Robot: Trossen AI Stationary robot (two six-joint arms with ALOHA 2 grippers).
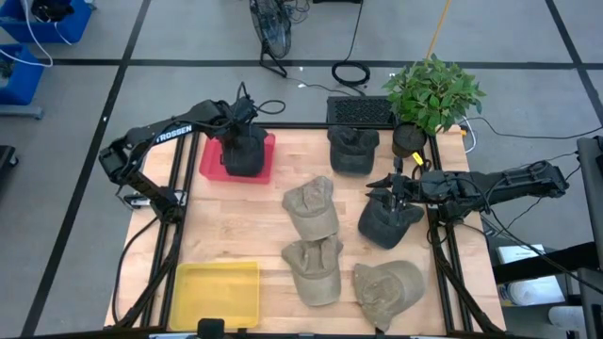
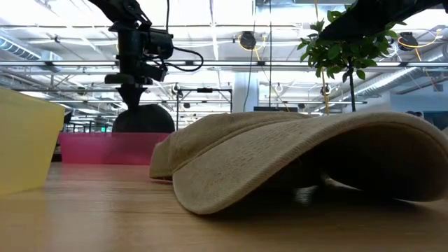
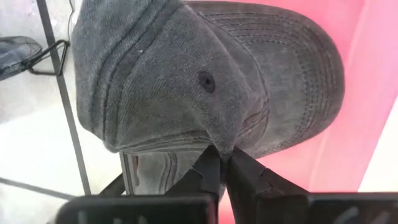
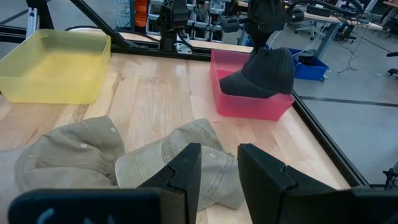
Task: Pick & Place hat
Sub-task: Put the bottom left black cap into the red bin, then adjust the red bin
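Note:
A dark grey hat sits in the pink bin at the far left; my left gripper stands over it, shut on its crown. Two more dark hats lie on the table, one at the far edge and one at the right. My right gripper hovers part open well above that right one, with nothing between its fingers. Three khaki hats lie on the wood toward the near edge. My left gripper pinches a raised fold of the hat's crown between its two fingertips. The fingers come from above, pointing steeply down. The hat stays in the pink bin, upright, its brim reaching over the bin's inside.
A yellow bin stands at the near left corner. A potted plant and a black keyboard-like box sit at the far right edge. Bare wood lies between the pink and yellow bins.

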